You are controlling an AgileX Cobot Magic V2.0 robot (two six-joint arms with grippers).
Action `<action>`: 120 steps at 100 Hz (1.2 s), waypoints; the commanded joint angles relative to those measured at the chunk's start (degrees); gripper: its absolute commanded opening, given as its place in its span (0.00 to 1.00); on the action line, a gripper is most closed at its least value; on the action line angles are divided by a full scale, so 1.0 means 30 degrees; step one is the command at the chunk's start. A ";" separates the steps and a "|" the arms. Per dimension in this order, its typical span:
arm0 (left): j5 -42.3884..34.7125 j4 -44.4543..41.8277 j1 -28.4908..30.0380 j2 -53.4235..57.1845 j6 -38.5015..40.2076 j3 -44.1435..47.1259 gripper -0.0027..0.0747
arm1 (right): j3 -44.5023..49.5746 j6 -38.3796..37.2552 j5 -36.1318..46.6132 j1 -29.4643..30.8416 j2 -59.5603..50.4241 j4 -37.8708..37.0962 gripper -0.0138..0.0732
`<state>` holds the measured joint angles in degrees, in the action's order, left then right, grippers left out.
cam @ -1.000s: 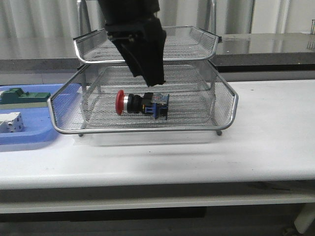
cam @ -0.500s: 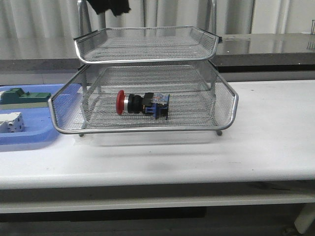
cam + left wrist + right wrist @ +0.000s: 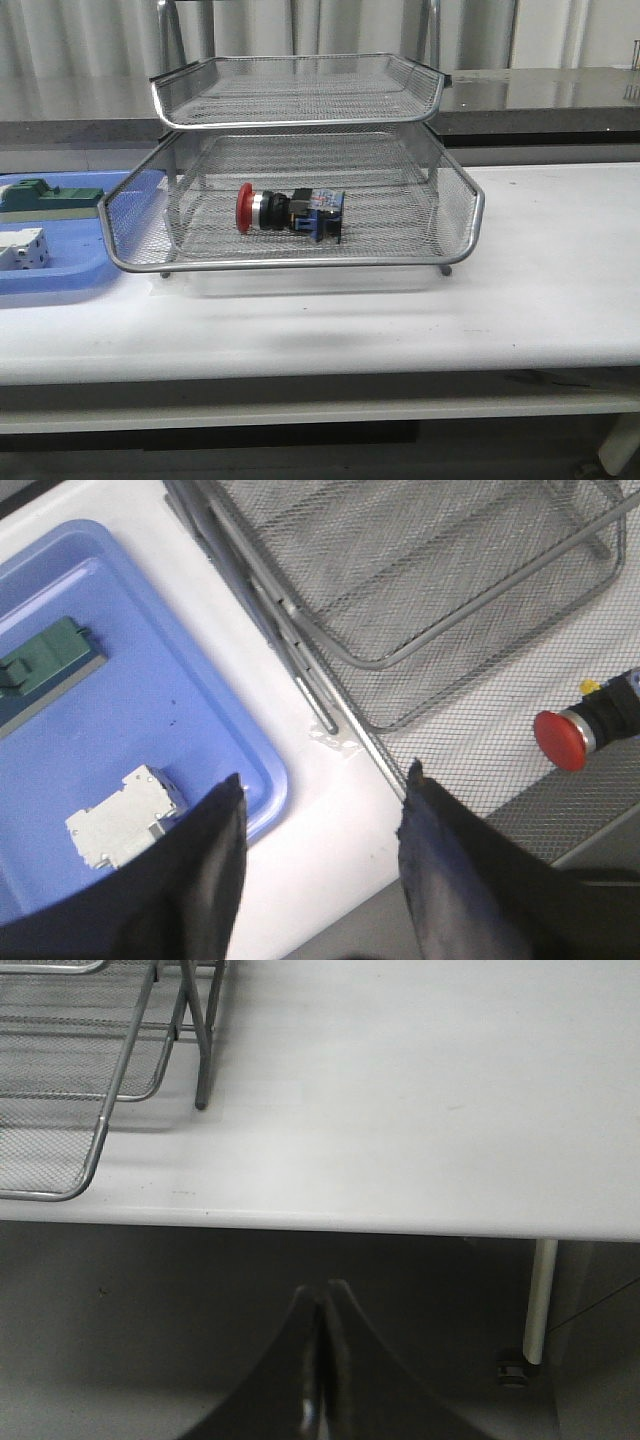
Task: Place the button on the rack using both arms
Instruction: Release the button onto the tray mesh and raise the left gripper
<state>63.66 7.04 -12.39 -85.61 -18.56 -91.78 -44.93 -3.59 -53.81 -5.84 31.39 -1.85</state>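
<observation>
front view, i see the button (image 3: 289, 212) lying mid-frame in the rack (image 3: 300, 262), left gripper (image 3: 318, 815) released above the bin (image 3: 150, 695), right gripper (image 3: 318, 1360) clenched on nothing

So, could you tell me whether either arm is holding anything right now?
Nothing is held: the left gripper is open and empty, the right gripper shut on nothing.
</observation>
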 commanded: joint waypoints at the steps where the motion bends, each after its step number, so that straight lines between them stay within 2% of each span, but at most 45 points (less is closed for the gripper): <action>1: -0.2843 0.0317 0.0426 0.2406 0.0526 0.1650 0.47 | -0.0382 0.0025 0.1191 0.0013 0.0042 -0.0262 0.08; 40: -1.3686 0.0317 0.1679 1.0779 0.2150 1.3326 0.47 | -0.0382 0.0025 0.1191 0.0013 0.0042 -0.0262 0.08; 66: -1.8832 0.0354 0.1949 1.6121 0.2278 1.9659 0.47 | -0.0382 0.0025 0.1191 0.0013 0.0042 -0.0262 0.08; 75: -1.9709 0.0354 0.1949 1.7878 0.2278 2.1287 0.47 | -0.0382 0.0025 0.1191 0.0013 0.0042 -0.0262 0.08; 90: -1.9783 0.0354 0.1949 2.0212 0.2278 2.3076 0.47 | -0.0382 0.0025 0.1191 0.0013 0.0042 -0.0262 0.08; 120: -1.9797 0.0354 0.1949 2.2149 0.2278 2.3990 0.47 | -0.0382 0.0025 0.1191 0.0013 0.0042 -0.0262 0.08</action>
<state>9.66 7.46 -6.57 -19.02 -12.36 -18.29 -44.93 -3.59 -53.81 -5.84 31.39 -1.85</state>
